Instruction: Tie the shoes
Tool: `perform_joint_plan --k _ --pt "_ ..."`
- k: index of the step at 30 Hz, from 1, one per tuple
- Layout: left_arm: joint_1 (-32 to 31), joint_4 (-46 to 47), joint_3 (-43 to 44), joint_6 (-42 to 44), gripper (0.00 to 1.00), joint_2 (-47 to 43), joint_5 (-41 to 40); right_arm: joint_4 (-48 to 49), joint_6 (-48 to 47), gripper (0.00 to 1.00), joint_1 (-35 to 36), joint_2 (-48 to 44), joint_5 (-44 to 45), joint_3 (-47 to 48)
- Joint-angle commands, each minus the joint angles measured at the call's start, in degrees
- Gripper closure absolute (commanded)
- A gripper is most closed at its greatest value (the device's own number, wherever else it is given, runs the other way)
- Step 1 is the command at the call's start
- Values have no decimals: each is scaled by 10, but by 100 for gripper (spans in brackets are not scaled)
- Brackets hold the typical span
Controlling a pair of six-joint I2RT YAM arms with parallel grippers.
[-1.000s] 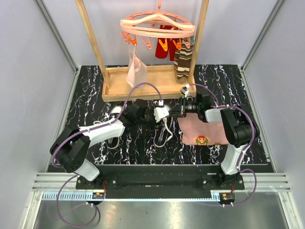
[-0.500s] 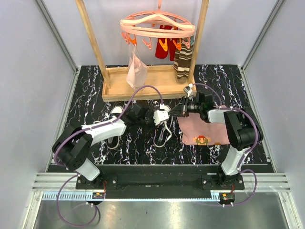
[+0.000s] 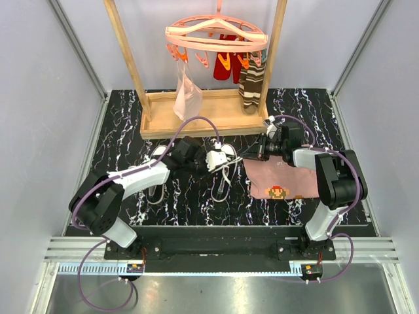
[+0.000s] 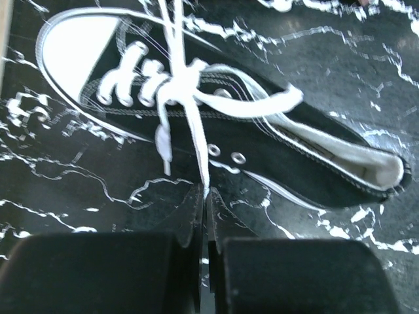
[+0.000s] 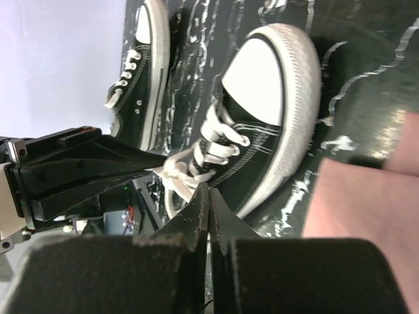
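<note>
One black sneaker with a white toe cap (image 3: 227,152) lies mid-table between my grippers; it also shows in the left wrist view (image 4: 262,137) and the right wrist view (image 5: 262,78). Its white laces cross in a knot (image 4: 175,84). My left gripper (image 4: 207,195) is shut on one lace strand (image 4: 195,131) at the shoe's left (image 3: 203,161). My right gripper (image 5: 209,191) is shut on another lace strand (image 5: 178,183) at the shoe's right (image 3: 254,152). The second sneaker (image 3: 157,156) lies to the left, partly under my left arm, and shows in the right wrist view (image 5: 141,59).
A pink cloth with a pixel figure (image 3: 281,180) lies under my right arm. A wooden rack (image 3: 196,121) stands at the back with a pink hanger holding striped socks (image 3: 251,85) and other items. Loose lace ends (image 3: 221,186) trail toward the front.
My right gripper has drawn back to the right and my left gripper slightly to the left, each with its lace. The strands are stretched out from the shoe.
</note>
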Motion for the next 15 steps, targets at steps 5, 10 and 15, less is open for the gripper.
perform_joint_plan --k 5,10,15 --pt "2 -74 24 30 100 -9 13 -55 -72 100 -27 -34 28 6" --pt "1 -116 35 45 100 5 -7 -71 -96 100 -32 -36 41 5" --pt "2 -139 26 59 100 1 -9 -82 -109 100 -37 -37 50 5"
